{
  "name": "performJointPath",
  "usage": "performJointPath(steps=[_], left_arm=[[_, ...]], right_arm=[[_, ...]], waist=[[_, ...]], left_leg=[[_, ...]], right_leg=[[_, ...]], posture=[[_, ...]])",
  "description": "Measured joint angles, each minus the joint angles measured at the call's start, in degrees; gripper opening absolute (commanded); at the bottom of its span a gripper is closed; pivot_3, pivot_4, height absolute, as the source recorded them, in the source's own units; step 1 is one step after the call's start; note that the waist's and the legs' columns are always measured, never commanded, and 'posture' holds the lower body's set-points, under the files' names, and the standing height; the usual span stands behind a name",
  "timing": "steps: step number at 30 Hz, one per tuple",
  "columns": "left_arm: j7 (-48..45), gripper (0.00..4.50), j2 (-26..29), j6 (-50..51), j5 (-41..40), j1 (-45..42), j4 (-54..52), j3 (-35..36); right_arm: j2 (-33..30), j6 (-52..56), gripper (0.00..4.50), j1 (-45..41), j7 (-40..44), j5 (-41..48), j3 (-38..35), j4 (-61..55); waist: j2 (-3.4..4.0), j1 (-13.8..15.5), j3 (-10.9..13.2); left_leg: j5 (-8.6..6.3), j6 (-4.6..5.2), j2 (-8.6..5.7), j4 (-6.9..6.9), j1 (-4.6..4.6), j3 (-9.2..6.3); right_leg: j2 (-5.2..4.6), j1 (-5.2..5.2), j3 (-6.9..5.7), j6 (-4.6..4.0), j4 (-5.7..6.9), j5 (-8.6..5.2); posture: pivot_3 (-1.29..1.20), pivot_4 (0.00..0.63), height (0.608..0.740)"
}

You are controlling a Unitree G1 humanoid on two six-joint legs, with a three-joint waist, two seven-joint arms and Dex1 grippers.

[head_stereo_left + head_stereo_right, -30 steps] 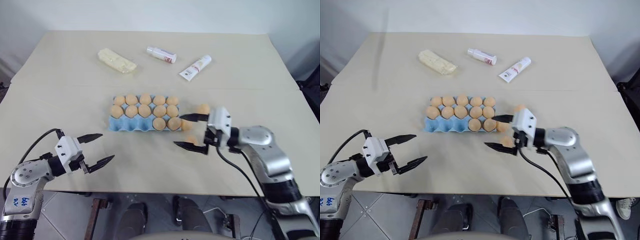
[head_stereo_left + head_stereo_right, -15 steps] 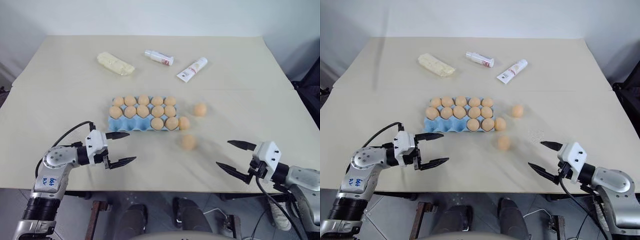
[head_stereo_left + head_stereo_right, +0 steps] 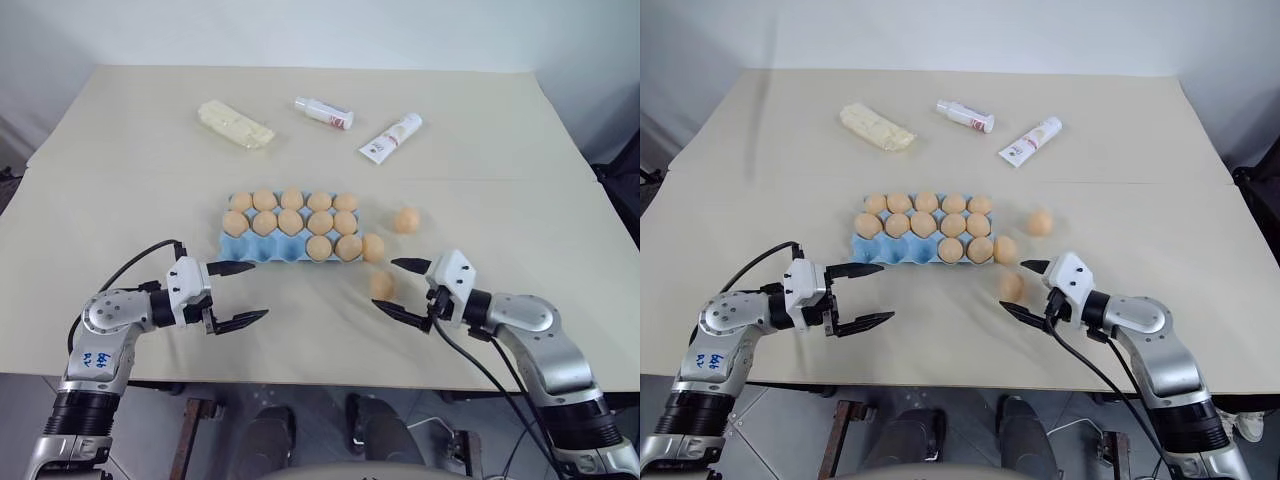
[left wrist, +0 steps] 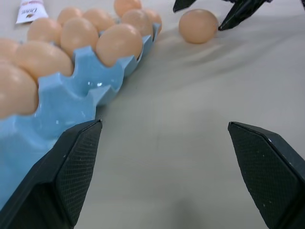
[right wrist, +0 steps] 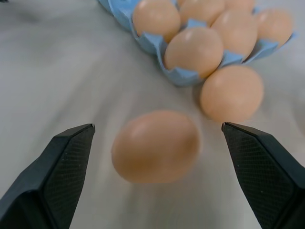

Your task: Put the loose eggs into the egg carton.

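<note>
The light blue egg carton [image 3: 262,250] lies mid-table with several eggs in its cups; the front-left cups are bare. Three loose eggs lie to its right: one [image 3: 372,247] against the carton's end, one [image 3: 406,220] further right, and one [image 3: 381,285] nearer the front. My right gripper [image 3: 388,286] is open, low over the table, its fingers on either side of that front egg [image 5: 156,145] without touching it. My left gripper [image 3: 258,290] is open and empty just in front of the carton's [image 4: 71,102] left half.
A pale yellow packet [image 3: 234,123] and two white tubes [image 3: 323,111] [image 3: 390,136] lie at the back of the table. The table's front edge runs closer to me than both grippers. Bare tabletop lies between the two grippers.
My right gripper swung out to the front right, then came back left to stand open around the front loose egg. My left gripper moved right, closer to the carton.
</note>
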Motion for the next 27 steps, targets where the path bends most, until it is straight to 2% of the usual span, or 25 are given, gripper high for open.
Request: performJointPath(steps=[1,3,8,9,14,20,23,27], left_arm=[[0.25,4.5,0.04,0.06,0.0,0.5,-0.32,0.37],[0.8,4.5,0.13,0.2,-0.01,1.52,-1.1,0.94],[2.74,4.5,0.56,1.0,-0.09,4.36,-3.46,3.39],[3.06,4.5,0.59,1.36,-0.11,5.05,-4.02,3.93],[6.58,4.5,0.57,3.39,-1.24,8.11,-5.56,7.9],[11.19,4.5,0.28,4.89,-3.09,11.59,-6.4,13.99],[13.12,4.5,-0.63,4.16,-3.09,15.01,-4.41,17.44],[14.85,4.5,-1.47,4.02,-3.32,17.19,-4.58,19.01]], right_arm=[[0.59,-0.11,4.47,-0.69,-0.15,-0.51,0.61,1.08],[1.82,-0.42,4.08,-1.98,-0.57,-1.26,1.73,3.17],[3.09,-1.92,2.46,-2.75,0.51,-1.3,1.95,5.44],[3.08,-1.93,2.34,-2.72,0.93,-1.07,1.94,5.42],[3.4,-0.38,2.3,-3.41,3.18,2.08,1.98,1.82],[9.14,3.92,2.3,-12.97,3.33,4.92,5.27,-1.78],[17.02,3.14,2.3,-23.48,2.22,2.54,9.4,7.68],[23.88,-2.98,2.3,-31.79,-0.19,-2.13,11.88,21.19]], waist=[[0.0,-0.01,0.0],[0.0,-0.11,0.0],[0.0,-0.07,0.0],[0.0,-0.07,0.0],[0.01,-0.24,0.01],[0.01,-1.13,0.01],[0.01,-2.45,0.01],[-0.03,-1.45,-0.02]], left_leg=[[0.0,0.0,0.01,0.0,0.0,0.0],[0.0,0.0,0.01,0.01,0.01,0.0],[0.0,0.0,0.01,-0.02,0.01,0.0],[0.0,0.0,0.01,-0.02,0.0,0.0],[-0.01,0.01,0.04,-0.02,0.01,0.0],[-0.02,-0.01,0.07,-0.02,0.05,-0.04],[-0.02,-0.02,0.07,-0.02,0.05,0.15],[-0.04,-0.11,0.07,-0.07,-0.07,0.01]], right_leg=[[0.0,0.0,0.0,0.0,0.0,0.0],[0.0,0.01,0.0,0.0,0.02,0.0],[0.0,0.0,0.0,0.0,-0.01,0.0],[0.0,0.01,0.0,0.0,-0.03,0.0],[0.01,0.0,0.0,0.0,-0.02,0.0],[0.02,0.0,-0.05,-0.05,0.09,-0.03],[0.02,-0.16,0.09,-0.05,0.24,-0.02],[0.0,-0.31,-0.13,-0.2,0.33,-0.11]], posture=[[0.0,0.15,0.74],[0.0,0.15,0.74],[0.0,0.15,0.74],[0.0,0.15,0.74],[0.0,0.15,0.74],[0.0,0.15,0.74],[0.0,0.15,0.74],[0.0,0.15,0.74]])
